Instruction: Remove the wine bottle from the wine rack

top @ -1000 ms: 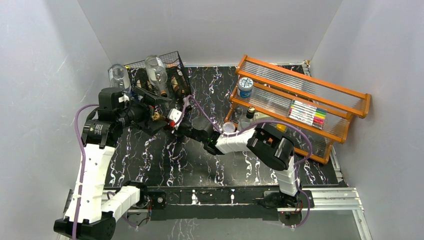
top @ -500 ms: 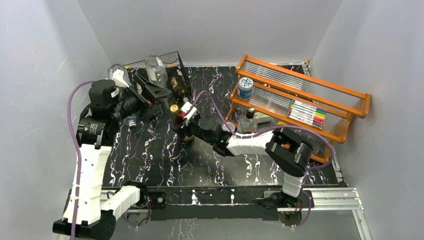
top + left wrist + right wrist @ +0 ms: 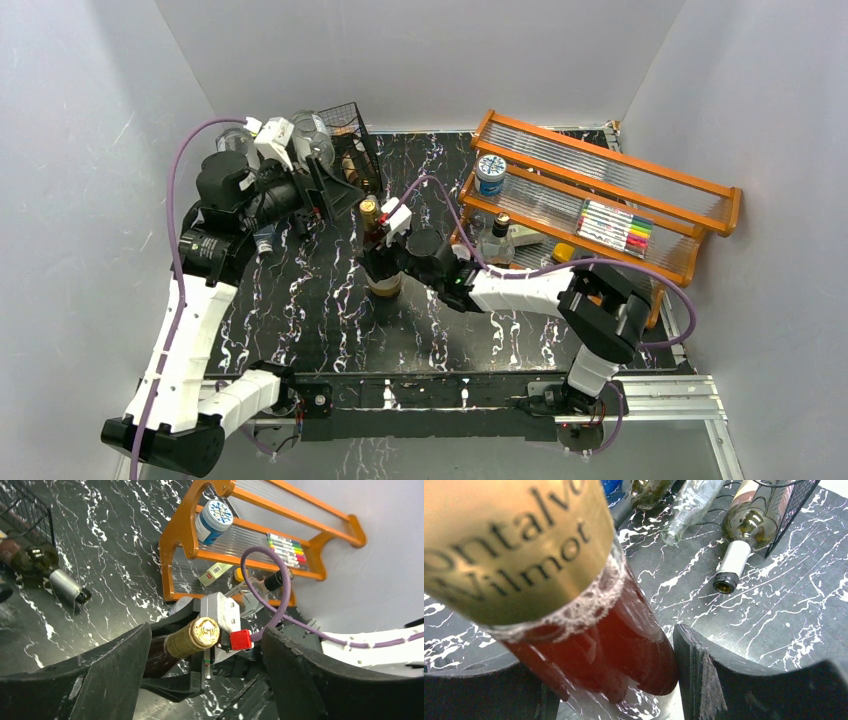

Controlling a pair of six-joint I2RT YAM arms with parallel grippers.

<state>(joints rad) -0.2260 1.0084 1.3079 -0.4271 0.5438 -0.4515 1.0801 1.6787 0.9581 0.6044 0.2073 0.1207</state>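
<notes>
The wine bottle (image 3: pixel 373 250) stands upright now, gold foil uppermost, where a second ago it was tilted between my two claws, out in front of the wine rack (image 3: pixel 350 125). It sits between the fingers of my right claw (image 3: pixel 609 685), which is closed on its body, the red glass filling the gap. Its base is down at the table (image 3: pixel 300 310), just below that claw, though I cannot tell whether it bears weight there yet. My left claw (image 3: pixel 206 642) has swung up and back toward the rack; its fingers are spread wide with nothing held, and it looks onto the foil from some way off. The rack lies well apart from the right claw, just beyond the left one, so I judge the bottle is off it. Only the setting-down and release seem to be left.
</notes>
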